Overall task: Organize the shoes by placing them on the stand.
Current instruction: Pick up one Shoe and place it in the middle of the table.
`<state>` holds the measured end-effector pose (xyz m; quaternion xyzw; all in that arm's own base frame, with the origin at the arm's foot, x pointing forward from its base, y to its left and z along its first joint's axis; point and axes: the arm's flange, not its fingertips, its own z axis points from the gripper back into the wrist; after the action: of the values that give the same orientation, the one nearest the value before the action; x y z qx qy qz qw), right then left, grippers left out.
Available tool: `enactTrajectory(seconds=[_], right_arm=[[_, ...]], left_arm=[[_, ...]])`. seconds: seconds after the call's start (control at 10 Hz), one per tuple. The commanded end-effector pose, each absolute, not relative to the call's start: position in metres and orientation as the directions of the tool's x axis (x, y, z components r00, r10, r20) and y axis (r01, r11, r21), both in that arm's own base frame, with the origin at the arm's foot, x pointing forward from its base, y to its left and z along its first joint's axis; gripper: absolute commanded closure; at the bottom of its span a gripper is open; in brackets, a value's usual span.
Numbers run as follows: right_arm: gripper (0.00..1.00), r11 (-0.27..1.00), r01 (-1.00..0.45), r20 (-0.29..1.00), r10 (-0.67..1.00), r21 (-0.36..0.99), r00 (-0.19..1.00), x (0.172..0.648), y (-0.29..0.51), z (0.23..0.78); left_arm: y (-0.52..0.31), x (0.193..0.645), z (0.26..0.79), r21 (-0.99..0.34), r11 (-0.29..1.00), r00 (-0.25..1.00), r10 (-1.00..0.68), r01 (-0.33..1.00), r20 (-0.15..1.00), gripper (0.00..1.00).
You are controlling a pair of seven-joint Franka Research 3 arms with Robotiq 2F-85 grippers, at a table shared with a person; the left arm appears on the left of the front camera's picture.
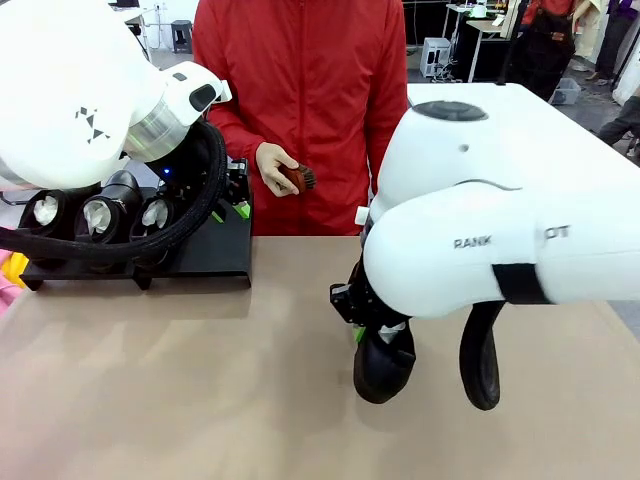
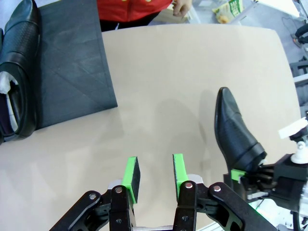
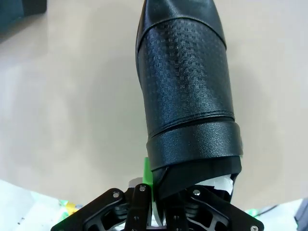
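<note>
Three glossy black shoes (image 1: 100, 215) stuffed with white paper sit side by side on the left part of the low black stand (image 1: 215, 258). One of these shoes (image 2: 19, 72) lies along the stand's (image 2: 72, 72) left side in the left wrist view. My left gripper (image 1: 232, 205) hovers over bare table, nearer me than the stand; its green pads (image 2: 131, 175) stand apart, open, with nothing between them. My right gripper (image 1: 365, 322) is shut on the heel rim of another black shoe (image 1: 385, 365) low at mid-table, toe pointing away (image 3: 185, 96). I cannot tell whether that shoe touches the table.
A person in a red jacket stands at the far edge holding a small brown brush (image 1: 296, 178). The right half of the stand's top is bare. Bare tan table (image 1: 180, 380) spreads between the stand and the held shoe (image 2: 236, 134).
</note>
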<state>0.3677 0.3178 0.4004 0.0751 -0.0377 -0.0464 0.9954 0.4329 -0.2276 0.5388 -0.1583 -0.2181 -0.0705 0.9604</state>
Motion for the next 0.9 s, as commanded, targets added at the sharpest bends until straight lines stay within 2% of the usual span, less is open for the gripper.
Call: enactTrajectory(seconds=[0.0,0.3,0.4,0.5,0.8], right_arm=[[1.00,0.980,0.121,0.095,-0.138,0.161,0.986,0.381,0.331,0.393],[1.00,0.984,0.103,0.082,-0.116,0.145,0.990,0.386,0.342,0.375],[0.97,0.985,0.103,0.080,-0.115,0.141,0.990,0.387,0.343,0.373],[0.87,0.985,0.103,0.080,-0.115,0.137,0.990,0.388,0.343,0.372],[0.34,0.984,0.122,0.074,-0.132,0.131,0.988,0.388,0.342,0.369]], left_arm=[[-0.224,0.429,0.538,-0.280,0.938,0.895,-0.063,0.204,0.441,0.60],[-0.224,0.429,0.538,-0.280,0.938,0.895,-0.063,0.204,0.441,0.60],[-0.224,0.429,0.538,-0.280,0.938,0.895,-0.063,0.204,0.441,0.60],[-0.224,0.429,0.538,-0.280,0.938,0.895,-0.063,0.204,0.441,0.60],[-0.224,0.429,0.538,-0.280,0.938,0.895,-0.063,0.204,0.441,0.60]])
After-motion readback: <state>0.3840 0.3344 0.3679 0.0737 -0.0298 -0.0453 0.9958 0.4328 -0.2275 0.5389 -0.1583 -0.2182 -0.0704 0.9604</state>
